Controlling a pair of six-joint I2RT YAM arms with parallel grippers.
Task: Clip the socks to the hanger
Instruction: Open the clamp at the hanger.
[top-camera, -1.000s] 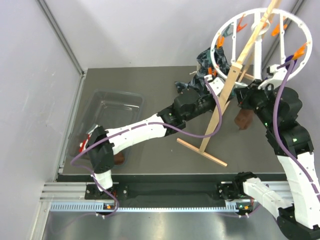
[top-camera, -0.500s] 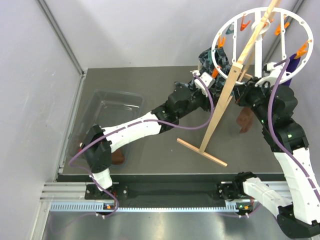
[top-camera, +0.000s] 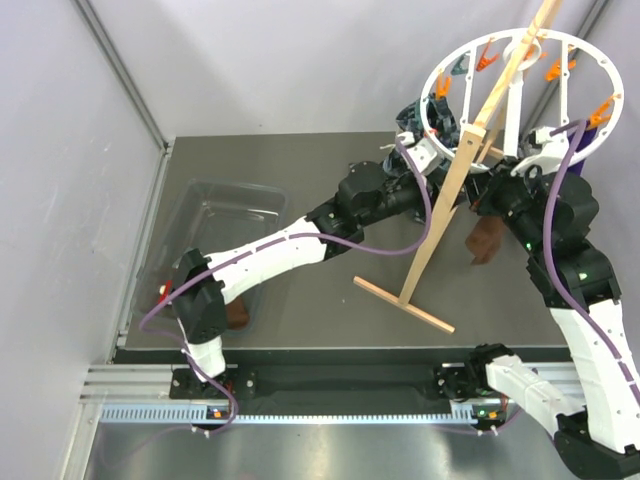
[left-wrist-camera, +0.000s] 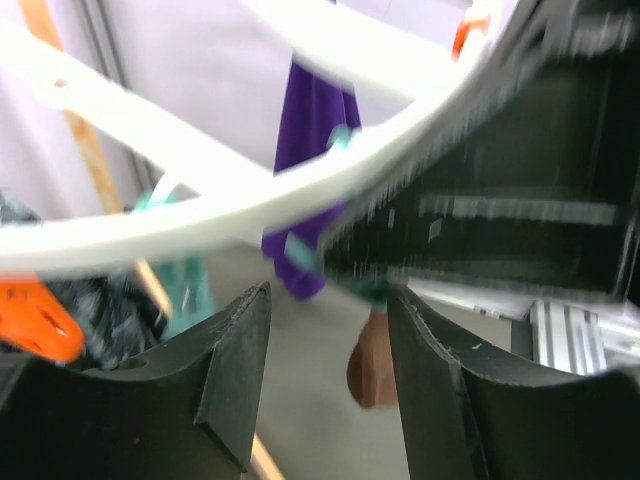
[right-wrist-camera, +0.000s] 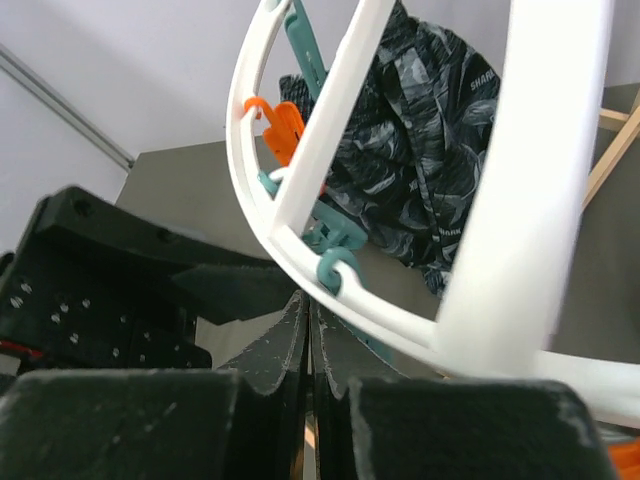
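The left end effector (left-wrist-camera: 325, 385) is raised to the lower left edge of the hanger (right-wrist-camera: 540, 180), its two fingers (left-wrist-camera: 235, 370) held wide apart with nothing between them. In the left wrist view the white rim crosses just above the finger gap, and a teal clip (left-wrist-camera: 185, 290) and an orange clip (left-wrist-camera: 35, 315) hang from the ring beside it. A long purple sock (left-wrist-camera: 312, 130) hangs from the ring further back.

The right end effector (right-wrist-camera: 305, 340) sits under the ring on the other side of the wooden pole (top-camera: 450, 190). Its fingers are pressed almost together. From above, the dark brown sock (top-camera: 487, 240) hangs from it, well above the counter (top-camera: 300, 160) and just below the ring. The right wrist view shows only a thin brown sliver in the seam between the fingers. No clip holds this sock.

The hanger sits high on the slanted pole at the far right of the counter. A dark patterned cloth (right-wrist-camera: 420, 150) hangs from its left side, next to an orange clip (right-wrist-camera: 280, 125) and another teal clip (right-wrist-camera: 335, 245).

At the near left of the counter a clear bin (top-camera: 240, 190) shows a bit of red sock (top-camera: 165, 292) at its edge, partly hidden by the left arm
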